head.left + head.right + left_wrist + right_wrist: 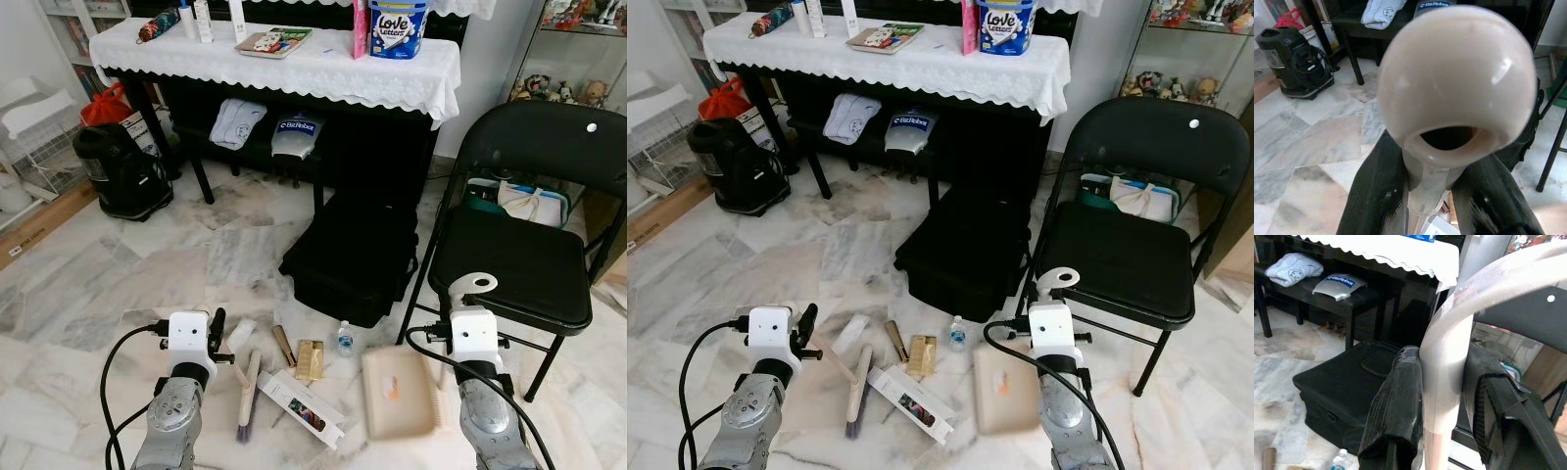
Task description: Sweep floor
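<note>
Marble floor (118,284) fills the lower half of both eye views, with a black piano under a white lace cloth (294,64) across the top. On the cloth a blue tub (398,27) reads "Love Letters". A black folding chair (519,255) stands at right, and a flat black case (353,255) lies at centre. A black vacuum cleaner (122,171) sits at left beside a red bag (106,103). On the bench under the piano, a silver cover (294,137) bears the word "BitRobot", read in the eye views and partly in both wrist views.

Litter lies at lower centre: a white printed box (304,406), a gold packet (310,359), a small capped bottle (345,339).

Beige dustpan (400,392) rests flat on the floor at lower right; its curved pale handle (1449,362) rises to the right gripper (1442,396). The right wrist view shows what the eye views do not: both black fingers (1400,401) clamp the handle from either side.

Beige hand brush (247,392) is held angled at lower centre-left, bristles toward the bottom edge. The left wrist view shows its rounded, holed handle end (1457,83) close to the lens and the left gripper (1442,191) closed around the stem below it, a grip that the eye views hide behind the arm.
</note>
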Controlling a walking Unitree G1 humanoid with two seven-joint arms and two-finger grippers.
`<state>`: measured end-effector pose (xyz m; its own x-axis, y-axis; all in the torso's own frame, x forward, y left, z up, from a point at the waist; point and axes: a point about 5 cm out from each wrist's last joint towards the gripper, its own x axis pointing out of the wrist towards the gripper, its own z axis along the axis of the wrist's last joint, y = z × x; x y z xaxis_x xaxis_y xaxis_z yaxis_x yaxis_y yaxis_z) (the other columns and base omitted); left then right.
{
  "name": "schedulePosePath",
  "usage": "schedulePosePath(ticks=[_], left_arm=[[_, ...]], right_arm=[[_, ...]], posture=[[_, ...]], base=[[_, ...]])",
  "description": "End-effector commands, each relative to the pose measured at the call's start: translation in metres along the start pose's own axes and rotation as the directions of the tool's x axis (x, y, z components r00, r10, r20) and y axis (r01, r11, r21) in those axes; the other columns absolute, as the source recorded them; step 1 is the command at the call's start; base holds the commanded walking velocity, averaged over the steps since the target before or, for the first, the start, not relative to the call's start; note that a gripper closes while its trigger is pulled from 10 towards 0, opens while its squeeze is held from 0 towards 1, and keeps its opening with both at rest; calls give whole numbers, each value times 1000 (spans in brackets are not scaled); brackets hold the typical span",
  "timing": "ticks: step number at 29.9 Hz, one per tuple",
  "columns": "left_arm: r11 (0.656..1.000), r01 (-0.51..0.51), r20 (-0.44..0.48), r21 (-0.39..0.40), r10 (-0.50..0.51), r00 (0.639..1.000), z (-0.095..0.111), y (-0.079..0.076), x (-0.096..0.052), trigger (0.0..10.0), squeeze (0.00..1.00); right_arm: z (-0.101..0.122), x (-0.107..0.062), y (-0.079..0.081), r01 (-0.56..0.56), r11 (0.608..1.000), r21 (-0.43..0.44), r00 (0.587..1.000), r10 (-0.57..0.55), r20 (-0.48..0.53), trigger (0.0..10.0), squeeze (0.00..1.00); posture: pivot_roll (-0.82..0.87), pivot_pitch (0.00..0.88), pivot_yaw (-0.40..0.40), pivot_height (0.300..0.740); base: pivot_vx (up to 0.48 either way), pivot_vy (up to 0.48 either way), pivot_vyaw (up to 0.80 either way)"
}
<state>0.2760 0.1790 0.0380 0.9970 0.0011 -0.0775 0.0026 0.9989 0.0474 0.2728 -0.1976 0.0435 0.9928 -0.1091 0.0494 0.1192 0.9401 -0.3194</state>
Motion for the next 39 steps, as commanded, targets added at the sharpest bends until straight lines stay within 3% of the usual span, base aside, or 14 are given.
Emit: schedulePosePath(ticks=[1, 19, 32, 39], left_arm=[[1000, 5, 9, 12, -5, 1000, 2, 1, -1, 10000, 0], [999, 40, -56, 17, -39, 998, -10, 6, 2, 10000, 0], [997, 70, -46, 16, -69, 997, -6, 5, 3, 10000, 0], [997, 72, -45, 12, -72, 996, -6, 4, 3, 10000, 0]], right_arm=[[1, -1, 0, -1, 1000, -5, 1000, 1, 5, 10000, 0], [-12, -2, 32, -66, 997, 32, 994, 69, -80, 10000, 0], [4, 17, 34, -56, 995, 81, 998, 58, -28, 10000, 0], [2, 16, 35, -64, 995, 79, 997, 67, -37, 10000, 0]], posture=[[-62, 44, 67, 740], [-25, 25, 87, 740], [-20, 29, 90, 740], [-16, 33, 87, 740]], base=[[0, 0, 0], [0, 0, 0], [0, 0, 0], [0, 0, 0]])
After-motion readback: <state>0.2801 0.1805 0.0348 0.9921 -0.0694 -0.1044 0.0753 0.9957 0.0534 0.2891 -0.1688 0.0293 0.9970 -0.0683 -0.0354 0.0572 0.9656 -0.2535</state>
